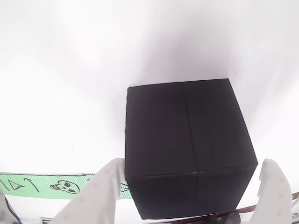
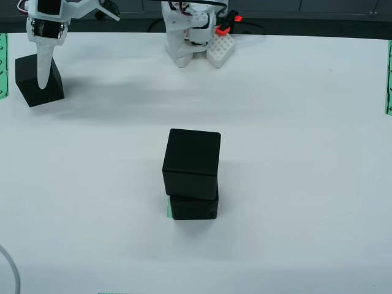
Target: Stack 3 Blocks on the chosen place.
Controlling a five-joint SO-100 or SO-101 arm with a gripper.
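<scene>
Two-cube stack [image 2: 192,174] mid-table [image 2: 294,184]; open surface all around; third cube [image 2: 38,79] far left.

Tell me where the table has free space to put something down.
Free: the wide white table right of the stack, and the front strip below it. Crowded: the far left corner, where the fingers straddle the third block, and the arm base.

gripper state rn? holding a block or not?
Gripper: open, fingers on either side of the third block, with a gap showing at each side, so not clamped. The other two blocks are already stacked.
</scene>
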